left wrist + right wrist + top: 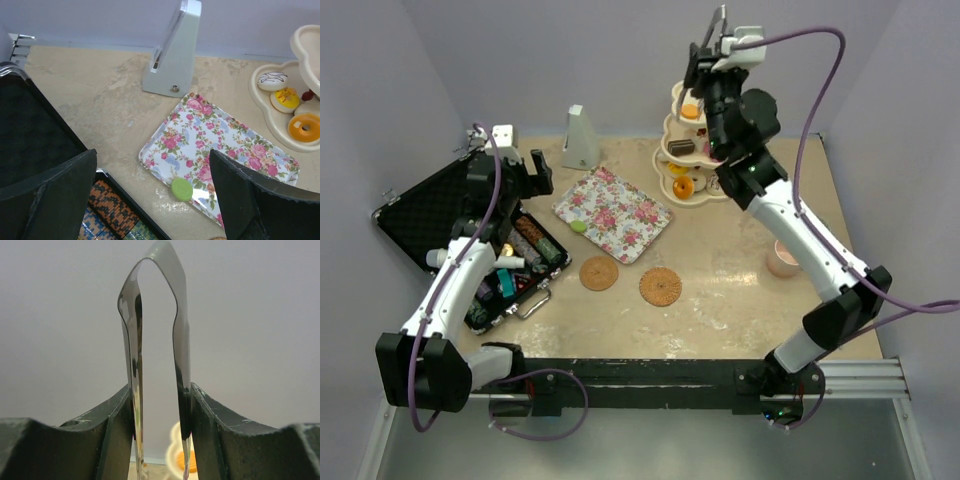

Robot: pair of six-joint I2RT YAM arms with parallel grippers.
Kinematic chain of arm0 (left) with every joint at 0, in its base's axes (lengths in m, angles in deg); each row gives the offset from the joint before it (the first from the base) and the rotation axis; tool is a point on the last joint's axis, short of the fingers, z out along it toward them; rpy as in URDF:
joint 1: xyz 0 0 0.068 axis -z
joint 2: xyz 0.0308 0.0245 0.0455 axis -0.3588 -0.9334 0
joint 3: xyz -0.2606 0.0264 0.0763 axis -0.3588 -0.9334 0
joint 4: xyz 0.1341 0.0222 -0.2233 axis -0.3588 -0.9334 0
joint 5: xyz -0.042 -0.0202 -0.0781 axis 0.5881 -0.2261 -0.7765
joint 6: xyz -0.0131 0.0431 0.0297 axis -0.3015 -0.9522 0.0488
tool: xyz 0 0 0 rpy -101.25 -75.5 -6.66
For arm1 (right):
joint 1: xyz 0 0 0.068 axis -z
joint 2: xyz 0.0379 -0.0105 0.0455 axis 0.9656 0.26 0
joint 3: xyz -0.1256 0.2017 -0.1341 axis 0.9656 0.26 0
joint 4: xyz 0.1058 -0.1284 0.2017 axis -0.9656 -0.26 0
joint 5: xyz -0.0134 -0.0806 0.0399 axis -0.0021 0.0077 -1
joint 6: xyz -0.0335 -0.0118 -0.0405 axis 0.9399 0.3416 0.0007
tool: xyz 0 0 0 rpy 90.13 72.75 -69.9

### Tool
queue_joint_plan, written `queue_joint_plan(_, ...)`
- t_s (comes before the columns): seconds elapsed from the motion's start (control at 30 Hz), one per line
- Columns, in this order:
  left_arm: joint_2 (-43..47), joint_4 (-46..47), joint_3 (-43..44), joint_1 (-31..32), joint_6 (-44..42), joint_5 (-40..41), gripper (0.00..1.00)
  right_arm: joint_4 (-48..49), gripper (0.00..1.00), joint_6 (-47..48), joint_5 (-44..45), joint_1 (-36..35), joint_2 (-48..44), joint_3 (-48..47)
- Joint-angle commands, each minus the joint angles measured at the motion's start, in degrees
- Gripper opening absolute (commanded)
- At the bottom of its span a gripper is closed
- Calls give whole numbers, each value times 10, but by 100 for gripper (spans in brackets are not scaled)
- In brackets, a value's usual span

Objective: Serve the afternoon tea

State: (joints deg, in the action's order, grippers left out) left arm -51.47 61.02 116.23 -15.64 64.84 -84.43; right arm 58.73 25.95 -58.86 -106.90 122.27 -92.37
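Observation:
The cream three-tier stand (672,128) stands at the back of the table with small donuts and cakes on its tiers. My right gripper (706,62) hovers over the stand's top, shut on metal tongs (182,340) whose two arms run between its fingers. The tongs' tips point down at an orange donut (178,460). My left gripper (152,167) hangs open and empty high over the right edge of an open black case, left of a floral tray (225,145). A white donut (273,80), a yellow cake (285,99) and an orange donut (304,127) lie on the bottom tier.
Two woven coasters (599,273) (660,286) lie in front of the floral tray (613,212). A pink mug (783,258) sits under the right arm. An open black case (430,215) of tools fills the left side. A grey pyramid-shaped object (581,138) stands at the back.

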Motion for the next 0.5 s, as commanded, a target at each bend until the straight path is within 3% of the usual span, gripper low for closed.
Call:
queue_joint_plan(0.0,5,25,-3,-33,15,30,99,62,46,-31,-45,-60,-49,85)
queue_joint_plan(0.17,-1,26,-4,-92,24,26,99,91,46,-46,-115,-120,-40,176)
queue_joint_plan(0.47,-10,29,-11,-94,26,10,99,118,44,12,-195,-221,105,169)
